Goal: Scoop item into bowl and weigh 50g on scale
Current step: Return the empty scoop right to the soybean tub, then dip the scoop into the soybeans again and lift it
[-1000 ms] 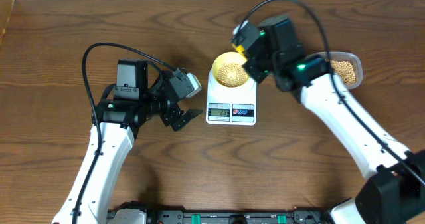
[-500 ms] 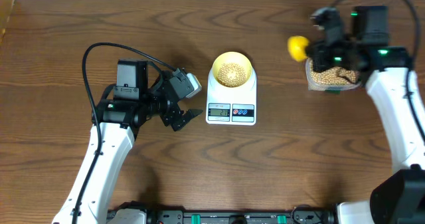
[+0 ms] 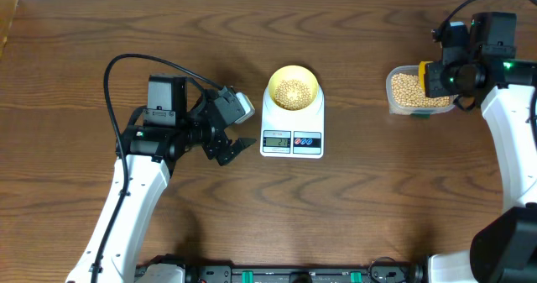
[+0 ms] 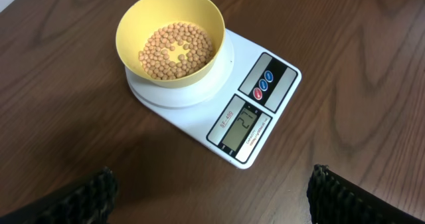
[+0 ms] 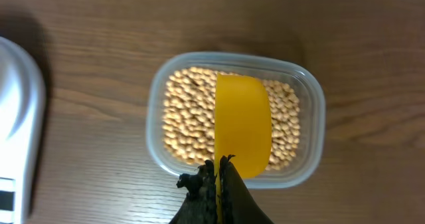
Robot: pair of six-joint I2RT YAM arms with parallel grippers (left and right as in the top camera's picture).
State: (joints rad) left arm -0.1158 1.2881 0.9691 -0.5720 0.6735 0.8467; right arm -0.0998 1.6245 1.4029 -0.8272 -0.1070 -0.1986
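Note:
The pale yellow bowl (image 3: 293, 88) sits on the white scale (image 3: 292, 138) and holds a layer of tan beans (image 4: 176, 50). The scale's display (image 4: 241, 127) reads a two-digit number. My left gripper (image 3: 237, 147) is open and empty, left of the scale; its fingertips frame the bottom of the left wrist view (image 4: 211, 191). My right gripper (image 5: 218, 174) is shut on the handle of a yellow scoop (image 5: 243, 124), held over the clear container (image 5: 308, 101) full of beans (image 5: 186, 114) at the far right (image 3: 413, 90).
The wooden table runs in all directions around the scale. The table's far edge and a pale wall strip lie at the top of the overhead view. Arm cables loop above both arms.
My right arm has swung from above the bowl out to the right, carrying the scoop to the bean container. The left arm has not moved.

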